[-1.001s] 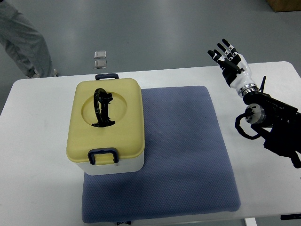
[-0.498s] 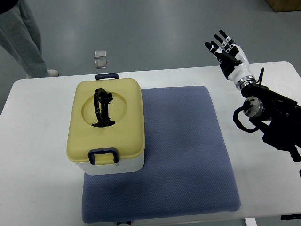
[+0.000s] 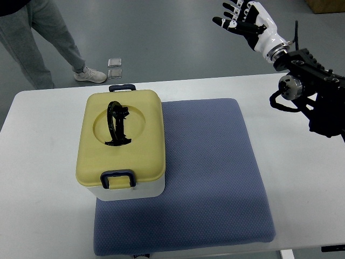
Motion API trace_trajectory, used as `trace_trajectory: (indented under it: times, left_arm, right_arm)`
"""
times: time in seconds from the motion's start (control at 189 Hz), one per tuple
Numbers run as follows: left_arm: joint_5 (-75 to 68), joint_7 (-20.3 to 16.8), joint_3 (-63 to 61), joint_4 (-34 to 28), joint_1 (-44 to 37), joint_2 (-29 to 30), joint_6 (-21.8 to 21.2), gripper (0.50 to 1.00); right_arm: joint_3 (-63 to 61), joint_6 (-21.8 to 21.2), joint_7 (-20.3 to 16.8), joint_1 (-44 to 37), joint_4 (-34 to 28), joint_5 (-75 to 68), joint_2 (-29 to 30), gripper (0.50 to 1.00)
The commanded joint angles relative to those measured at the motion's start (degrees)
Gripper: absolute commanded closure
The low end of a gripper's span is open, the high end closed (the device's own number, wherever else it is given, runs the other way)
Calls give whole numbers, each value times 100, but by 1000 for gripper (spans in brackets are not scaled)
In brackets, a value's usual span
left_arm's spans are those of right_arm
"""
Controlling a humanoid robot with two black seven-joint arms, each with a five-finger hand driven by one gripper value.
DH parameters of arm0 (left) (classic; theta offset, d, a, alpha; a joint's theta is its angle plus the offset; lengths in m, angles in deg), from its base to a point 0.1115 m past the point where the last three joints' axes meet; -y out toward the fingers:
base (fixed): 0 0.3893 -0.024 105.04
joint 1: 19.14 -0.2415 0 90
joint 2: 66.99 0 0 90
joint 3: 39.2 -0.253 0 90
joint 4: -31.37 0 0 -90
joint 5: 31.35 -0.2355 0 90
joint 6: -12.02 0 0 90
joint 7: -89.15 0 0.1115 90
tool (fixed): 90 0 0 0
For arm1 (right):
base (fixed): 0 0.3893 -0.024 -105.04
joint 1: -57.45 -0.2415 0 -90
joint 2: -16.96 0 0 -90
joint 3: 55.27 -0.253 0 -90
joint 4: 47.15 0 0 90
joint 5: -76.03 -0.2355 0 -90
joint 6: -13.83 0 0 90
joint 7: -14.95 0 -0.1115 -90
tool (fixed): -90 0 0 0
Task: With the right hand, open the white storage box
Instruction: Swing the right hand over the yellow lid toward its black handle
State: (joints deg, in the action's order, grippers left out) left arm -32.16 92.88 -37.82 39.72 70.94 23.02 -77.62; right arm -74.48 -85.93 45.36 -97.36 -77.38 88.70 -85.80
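The white storage box (image 3: 131, 191) has a pale yellow lid (image 3: 121, 139), closed, with a black folding handle (image 3: 117, 123) lying in its round recess. Dark blue latches show at the front (image 3: 118, 178) and back (image 3: 122, 87). It stands on the left part of a blue mat (image 3: 210, 178). My right hand (image 3: 241, 18) is raised high at the top right, well beyond the table's far edge and far from the box, fingers spread and holding nothing. Its black forearm (image 3: 312, 91) comes in from the right edge.
The white table (image 3: 38, 178) carries the mat and box. A person's legs and shoe (image 3: 81, 67) stand on the grey floor at the top left. Two small square plates (image 3: 115, 67) lie on the floor behind the table.
My right hand has risen and swung up and to the left, away from the table surface. The person at the top left has stepped further into view.
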Motion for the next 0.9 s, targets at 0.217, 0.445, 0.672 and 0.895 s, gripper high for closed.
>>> trace_trajectory:
  times: [0.217,0.445,0.672,0.895]
  left_arm:
    - [-7,-3,3,0,0,0,0,500]
    - [2,-3,3,0,0,0,0,500]
    - [-7,-3,3,0,0,0,0,500]
    - [2,-3,3,0,0,0,0,500]
  right_arm:
    - [375,-668,0,-1157,-1011,3075,-218,572]
    - [384,-1696,9,-2176,-1547,4840,-95,574]
    - [392,-1889,53,-2484,-2066,6467,371,583]
    - [427,-1854,185,-2422,-2268,7478,635,617]
